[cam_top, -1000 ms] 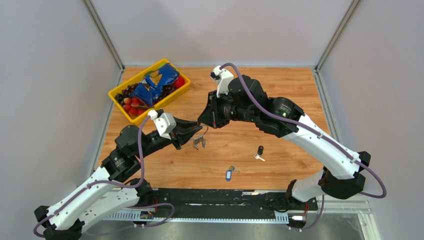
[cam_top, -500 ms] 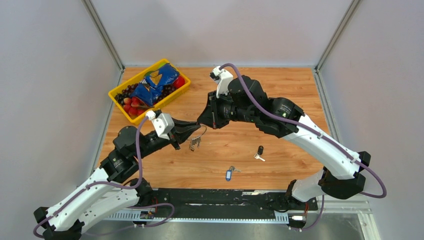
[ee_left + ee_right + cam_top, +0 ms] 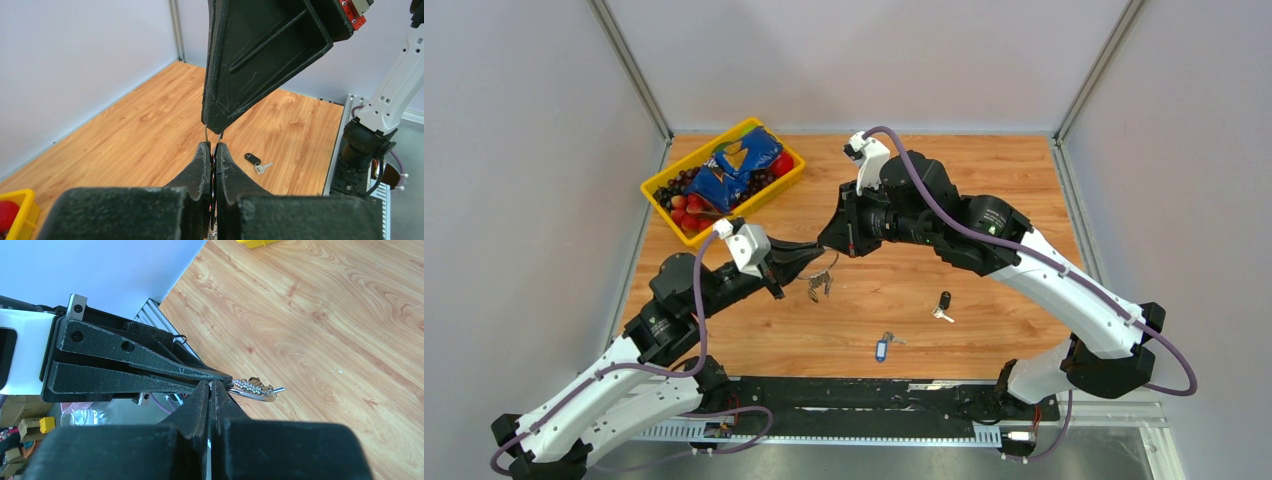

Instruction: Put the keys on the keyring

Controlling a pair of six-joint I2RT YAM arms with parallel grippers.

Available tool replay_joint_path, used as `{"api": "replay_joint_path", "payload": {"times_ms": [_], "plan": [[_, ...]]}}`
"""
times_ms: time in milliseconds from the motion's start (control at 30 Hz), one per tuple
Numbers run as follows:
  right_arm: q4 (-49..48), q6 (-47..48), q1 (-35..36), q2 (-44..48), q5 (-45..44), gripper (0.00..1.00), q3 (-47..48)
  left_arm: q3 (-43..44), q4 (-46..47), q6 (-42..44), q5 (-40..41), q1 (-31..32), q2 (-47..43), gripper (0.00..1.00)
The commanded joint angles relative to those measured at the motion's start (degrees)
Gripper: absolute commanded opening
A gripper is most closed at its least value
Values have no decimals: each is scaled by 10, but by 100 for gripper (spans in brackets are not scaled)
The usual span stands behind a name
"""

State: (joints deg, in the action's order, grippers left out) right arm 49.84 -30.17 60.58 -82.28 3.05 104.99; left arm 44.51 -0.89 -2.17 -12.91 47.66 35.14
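The keyring (image 3: 827, 266) is a thin silver wire ring held above the table between both grippers, with a cluster of small keys (image 3: 819, 286) hanging from it. My left gripper (image 3: 822, 262) is shut on the ring; in the left wrist view its tips (image 3: 212, 145) pinch the wire (image 3: 206, 134). My right gripper (image 3: 829, 248) meets it from above and is shut on the ring's top (image 3: 211, 384); the ring and keys (image 3: 252, 388) stick out beside it. A key with a black head (image 3: 943, 303) and a key with a blue tag (image 3: 882, 348) lie loose on the table.
A yellow bin (image 3: 664, 217) with a blue bag and red and dark fruit stands at the back left. The black-headed key also shows in the left wrist view (image 3: 257, 162). Grey walls enclose the wooden table on three sides.
The hanging keys swung a little left and back. The right gripper stays shut on the ring, the left has closed on it, and both have hardly moved.
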Motion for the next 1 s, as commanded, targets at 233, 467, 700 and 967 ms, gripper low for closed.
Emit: {"api": "replay_joint_path", "payload": {"times_ms": [233, 467, 700, 967], "plan": [[-29, -6, 6, 15, -3, 0, 2, 16, 18, -17, -12, 2, 5, 13], [-29, -7, 6, 15, -2, 0, 3, 15, 16, -10, -10, 2, -1, 27], [-29, -9, 7, 14, -2, 0, 4, 14, 17, -7, -8, 2, -5, 35], [-29, -8, 8, 12, -1, 0, 7, 14, 19, -6, -10, 3, -9, 39]]}}
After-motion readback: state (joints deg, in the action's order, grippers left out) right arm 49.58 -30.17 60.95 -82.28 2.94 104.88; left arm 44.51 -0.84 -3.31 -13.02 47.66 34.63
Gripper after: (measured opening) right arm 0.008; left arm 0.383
